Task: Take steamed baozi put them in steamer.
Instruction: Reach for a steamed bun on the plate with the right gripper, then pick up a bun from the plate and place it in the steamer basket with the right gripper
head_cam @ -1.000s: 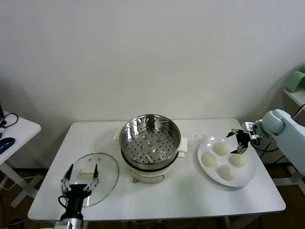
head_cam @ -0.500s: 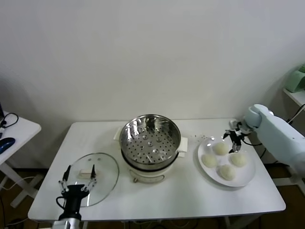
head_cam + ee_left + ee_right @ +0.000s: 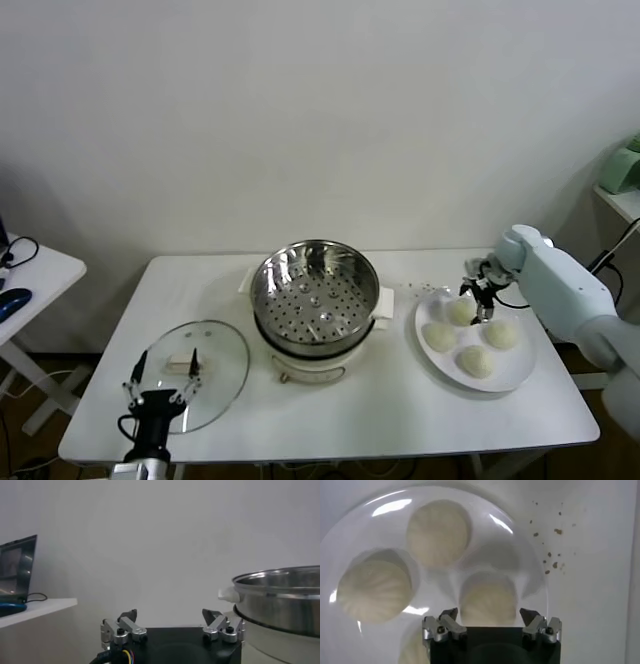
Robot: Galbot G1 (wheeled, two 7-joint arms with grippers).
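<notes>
Baozi (image 3: pixel 488 602): round, smooth, off-white dough, no long axis; lies on glossy white plate (image 3: pixel 350 545) between spread jaws of right gripper (image 3: pixel 490 615). Left gripper (image 3: pixel 172 622) parked, jaws apart.

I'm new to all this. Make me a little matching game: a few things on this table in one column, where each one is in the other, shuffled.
Things:
1. buns
2. glass lid
3. steamer
4. right gripper

Places:
A. middle of the table
B. open just above a bun
C. on the white plate
D. flat on the table, near the left gripper

Pairs: 1-C, 2-D, 3-A, 4-B
</notes>
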